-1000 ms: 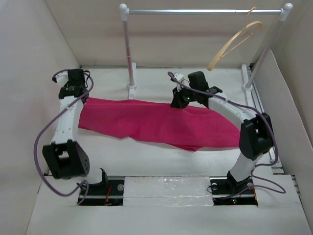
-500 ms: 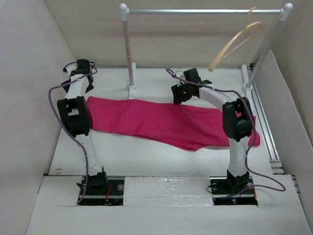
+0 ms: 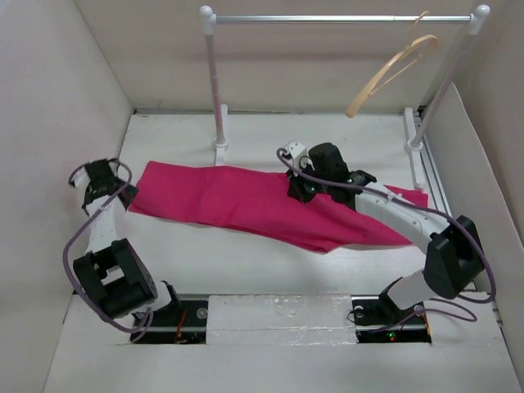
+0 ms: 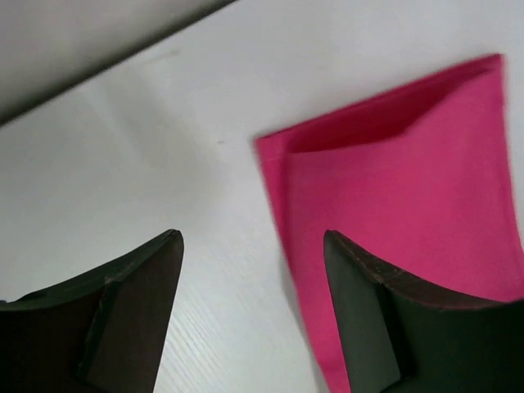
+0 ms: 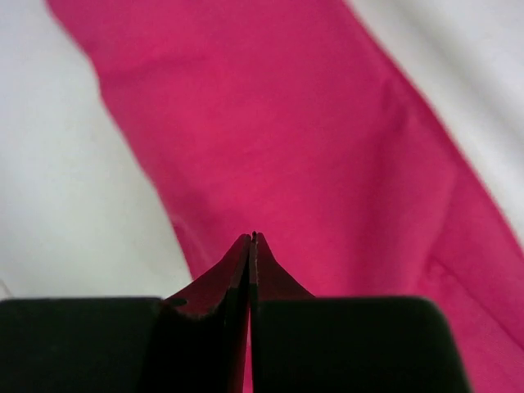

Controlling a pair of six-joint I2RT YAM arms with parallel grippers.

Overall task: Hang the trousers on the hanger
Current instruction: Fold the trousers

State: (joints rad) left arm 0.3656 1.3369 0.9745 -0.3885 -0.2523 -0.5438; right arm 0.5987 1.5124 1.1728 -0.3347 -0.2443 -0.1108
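Top external: the trousers (image 3: 246,205) lie flat on the table (image 3: 270,262), stretched left to right; their left end is near the left wall, their right end near the foot of the right-hand post of the clothes rail (image 3: 327,18); the cloth is smooth, with one long fold line along it. The hanger (image 3: 391,72) hangs by its hook from the rail close to the right end; it sits tilted, above the far right of the table and well apart from the trousers.

The left gripper (image 3: 100,173) is low by the left wall, just beside the left end of the trousers; the right gripper (image 3: 300,190) is over the middle of the trousers, near their far edge.

Left wrist: the fingers (image 4: 131,311) are spread wide with nothing between them but bare table and the corner of the cloth; the other finger overlaps the hem edge in view; contact with the cloth cannot be told.

Right wrist: the fingers (image 5: 213,278) are pressed together tip to tip, with only a thin seam between them; the cloth fills the view behind the tips, with white table at left and upper right; whether the tips nip any fabric cannot be told.
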